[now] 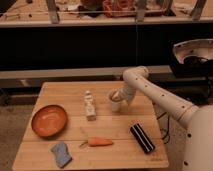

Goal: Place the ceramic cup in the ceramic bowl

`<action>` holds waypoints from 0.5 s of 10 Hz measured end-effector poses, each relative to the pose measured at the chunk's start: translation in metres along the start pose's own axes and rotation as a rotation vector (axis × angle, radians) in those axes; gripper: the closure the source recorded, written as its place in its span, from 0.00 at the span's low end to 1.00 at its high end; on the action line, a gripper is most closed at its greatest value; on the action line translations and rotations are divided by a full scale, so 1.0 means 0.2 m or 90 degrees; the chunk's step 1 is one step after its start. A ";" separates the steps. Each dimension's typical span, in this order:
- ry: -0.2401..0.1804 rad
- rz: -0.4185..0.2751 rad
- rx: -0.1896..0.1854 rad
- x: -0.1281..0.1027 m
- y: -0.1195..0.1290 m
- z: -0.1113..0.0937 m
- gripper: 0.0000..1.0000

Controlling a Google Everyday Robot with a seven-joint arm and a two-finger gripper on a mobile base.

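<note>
The ceramic cup (115, 104) is small and white and stands on the wooden table (70, 95), right of centre. My gripper (117, 96) is at the cup's rim, reaching in from the right on the white arm (155, 95). The ceramic bowl (49, 120) is wide, shallow and orange-brown and sits near the table's left edge, far from the cup. A small white bottle (89, 106) with a narrow neck stands between bowl and cup.
A carrot (98, 142) lies near the front centre. A blue sponge (61, 154) lies at the front left. A black rectangular object (142, 137) lies at the front right. A dark shelf and counter stand behind the table.
</note>
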 end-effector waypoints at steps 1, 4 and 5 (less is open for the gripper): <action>-0.002 0.002 0.000 0.00 0.00 0.00 0.30; -0.008 0.002 0.003 0.00 -0.01 0.00 0.59; -0.009 0.002 0.002 0.00 -0.01 0.00 0.67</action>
